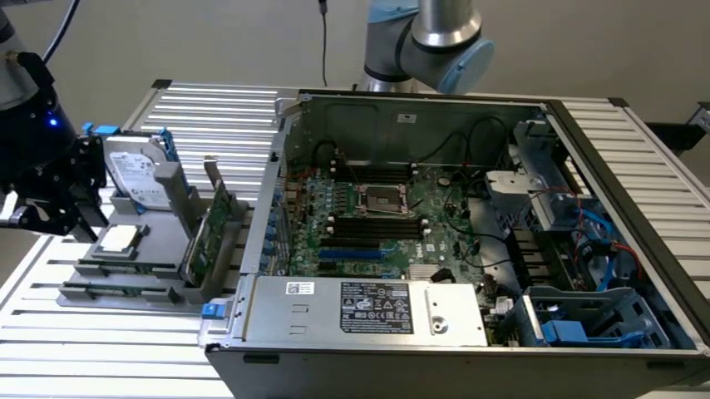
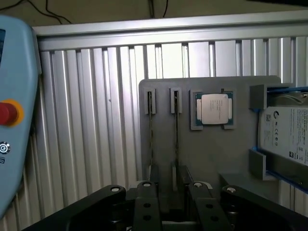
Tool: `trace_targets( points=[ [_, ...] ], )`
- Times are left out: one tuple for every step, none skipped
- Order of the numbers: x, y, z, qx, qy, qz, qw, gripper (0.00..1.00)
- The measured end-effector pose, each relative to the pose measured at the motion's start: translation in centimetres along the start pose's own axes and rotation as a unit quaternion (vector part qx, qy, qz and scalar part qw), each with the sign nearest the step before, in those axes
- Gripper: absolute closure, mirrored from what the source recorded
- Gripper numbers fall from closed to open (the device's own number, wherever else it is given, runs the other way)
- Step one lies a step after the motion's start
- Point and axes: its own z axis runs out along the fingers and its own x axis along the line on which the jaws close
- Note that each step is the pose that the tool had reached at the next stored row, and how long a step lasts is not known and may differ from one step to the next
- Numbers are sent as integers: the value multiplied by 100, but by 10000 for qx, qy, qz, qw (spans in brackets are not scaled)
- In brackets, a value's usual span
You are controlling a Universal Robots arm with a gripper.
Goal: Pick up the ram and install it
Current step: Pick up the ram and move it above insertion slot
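Released and empty, the black hand (image 2: 175, 207) hovers over a thin green ram stick (image 2: 176, 130) in the grey holder (image 2: 211, 159), at 9 o'clock of the open computer case (image 1: 411, 101).

Even light (glare on slats (image 2: 168, 57))

- A grey holder (image 2: 211, 159) lies on the ribbed metal counter (image 2: 96, 120).
- Two ram sticks (image 2: 176, 139) stand edge-on in neighbouring slots of the holder.
- Just beside them, a processor (image 2: 214, 109) sits flat in a square recess.
- Beyond the processor stands a hard drive (image 2: 288, 130) with blue rails.
- The black fingers (image 2: 147, 207) stand apart over one end of the slots, holding nothing.
- A pale blue casing (image 2: 17, 96) carries a red button.
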Motion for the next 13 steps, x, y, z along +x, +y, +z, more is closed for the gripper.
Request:
trace_targets(
  points=[
    [3,0,20,0,0,-7,10000,69],
    [5,-1,38,0,0,-14,10000,69],
    [7,-2,56,1,0,-24,10000,69],
    [9,-2,74,1,0,-36,10000,69],
    [10,-3,92,1,0,-49,10000,69],
    [12,-3,110,1,1,-62,10000,69],
    [12,-4,128,2,1,-81,10000,69],
    [13,-5,147,2,1,-106,9999,69],
    [13,-6,165,3,1,-129,9999,69],
    [14,-7,184,4,1,-152,9999,69],
    [15,-7,201,4,1,-170,9999,69],
    [19,-9,219,4,2,-181,9998,69],
    [24,-9,238,4,2,-186,9998,69]
  ],
)
